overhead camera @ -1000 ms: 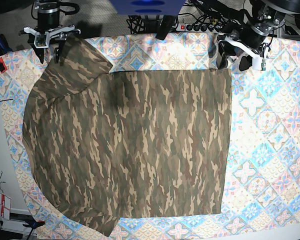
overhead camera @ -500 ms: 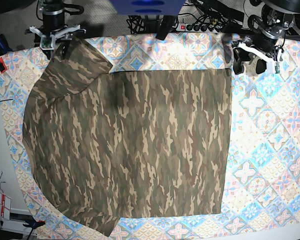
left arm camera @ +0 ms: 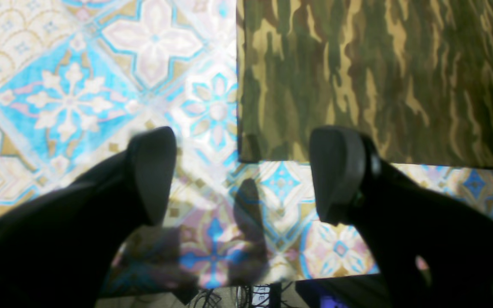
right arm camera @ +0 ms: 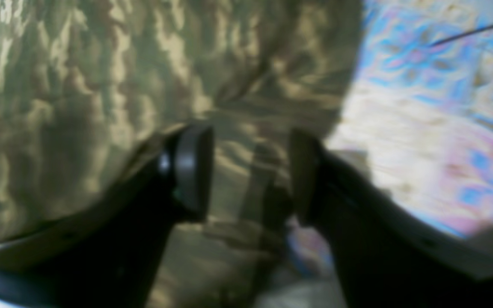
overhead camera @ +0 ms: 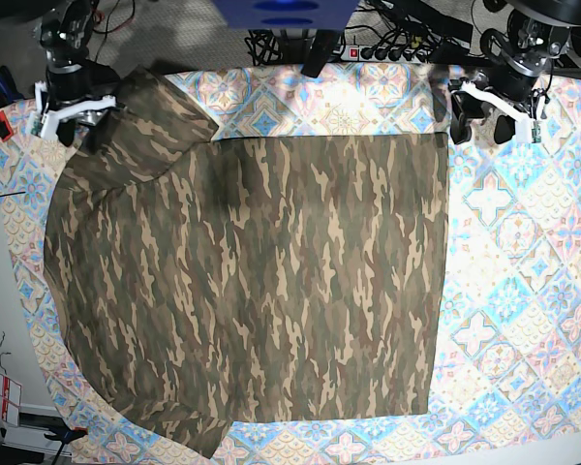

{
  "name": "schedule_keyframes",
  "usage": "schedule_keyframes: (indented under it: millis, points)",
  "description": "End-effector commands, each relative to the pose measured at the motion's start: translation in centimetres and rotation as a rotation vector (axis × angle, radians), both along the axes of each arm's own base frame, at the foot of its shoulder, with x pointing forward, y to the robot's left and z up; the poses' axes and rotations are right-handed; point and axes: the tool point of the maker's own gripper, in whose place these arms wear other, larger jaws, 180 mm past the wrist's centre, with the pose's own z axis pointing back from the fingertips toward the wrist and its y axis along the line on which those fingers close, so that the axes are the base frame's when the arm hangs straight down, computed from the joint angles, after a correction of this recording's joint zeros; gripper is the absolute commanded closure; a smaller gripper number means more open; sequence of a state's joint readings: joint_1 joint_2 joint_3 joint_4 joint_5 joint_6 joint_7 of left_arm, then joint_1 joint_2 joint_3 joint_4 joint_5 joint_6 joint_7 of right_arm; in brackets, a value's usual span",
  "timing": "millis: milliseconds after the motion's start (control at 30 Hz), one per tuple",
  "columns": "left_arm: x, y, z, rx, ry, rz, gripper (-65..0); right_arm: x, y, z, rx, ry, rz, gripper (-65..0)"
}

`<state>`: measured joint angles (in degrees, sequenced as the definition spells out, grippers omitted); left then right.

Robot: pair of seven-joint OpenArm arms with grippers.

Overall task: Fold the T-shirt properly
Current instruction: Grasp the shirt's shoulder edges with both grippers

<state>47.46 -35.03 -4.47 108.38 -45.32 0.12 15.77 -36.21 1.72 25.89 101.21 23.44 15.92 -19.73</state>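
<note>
Right gripper [overhead camera: 76, 124] shifted right, over T-shirt [overhead camera: 261, 281] sleeve.

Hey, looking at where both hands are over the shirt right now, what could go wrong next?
1. The left hand hangs open over the tablecloth, just off the T-shirt corner; closing there might pinch the cloth instead.
2. The right hand sits over the sleeve, where the fabric lies rumpled, so it may grab uneven layers and skew the fold.

From the right wrist everything is smeared, so the camouflage T-shirt [right arm camera: 101, 85] under the right tool [right arm camera: 250, 171] shows no clear edge, and the tabletop's [overhead camera: 523, 291] corners run out of view.
</note>
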Motion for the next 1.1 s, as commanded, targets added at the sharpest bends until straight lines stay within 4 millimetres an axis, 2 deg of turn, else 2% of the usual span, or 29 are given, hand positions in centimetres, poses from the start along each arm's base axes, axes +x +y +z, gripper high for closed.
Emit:
schedule_keyframes:
  millis: [0,67,200,333,467,667,800,900,1067]
  points:
    - [0.1,0.1,0.3,0.005,0.008,-0.013,-47.2,-0.2,-0.2,0.5,-0.004,-0.013,0.000,-32.4]
    - [0.5,0.4,0.2,0.014,0.041,-0.020,-47.2,-0.5,-0.5,0.2,-0.003,-0.006,-0.010,-34.0]
    - [1.2,-0.2,-0.5,0.005,0.108,-0.037,-47.1,-2.1,-0.3,-2.5,0.041,0.057,-0.021,-34.0]
    - [1.5,-0.4,-0.4,-0.002,0.106,-0.038,-47.1,-0.7,1.4,-3.8,0.120,0.029,0.055,-34.0]
    - [1.7,-0.7,-0.1,-0.006,0.097,-0.043,-47.1,-1.1,1.0,-6.0,0.160,0.065,0.010,-34.0]
    - [1.7,-0.7,-0.1,-0.005,0.097,-0.045,-47.1,-1.8,1.5,-7.0,0.180,0.098,0.012,-32.9]
    - [1.7,-0.6,-0.1,-0.003,0.098,-0.045,-47.1,-2.1,5.0,-7.9,0.286,0.154,0.093,-32.9]
    - [1.7,-0.6,-0.1,-0.003,0.098,-0.045,-47.1,-2.4,7.9,-7.4,0.375,0.132,0.194,-32.9]
    - [1.7,-0.5,-0.1,-0.001,0.098,-0.042,-47.1,-2.4,7.8,-7.3,0.376,0.127,0.195,-32.9]
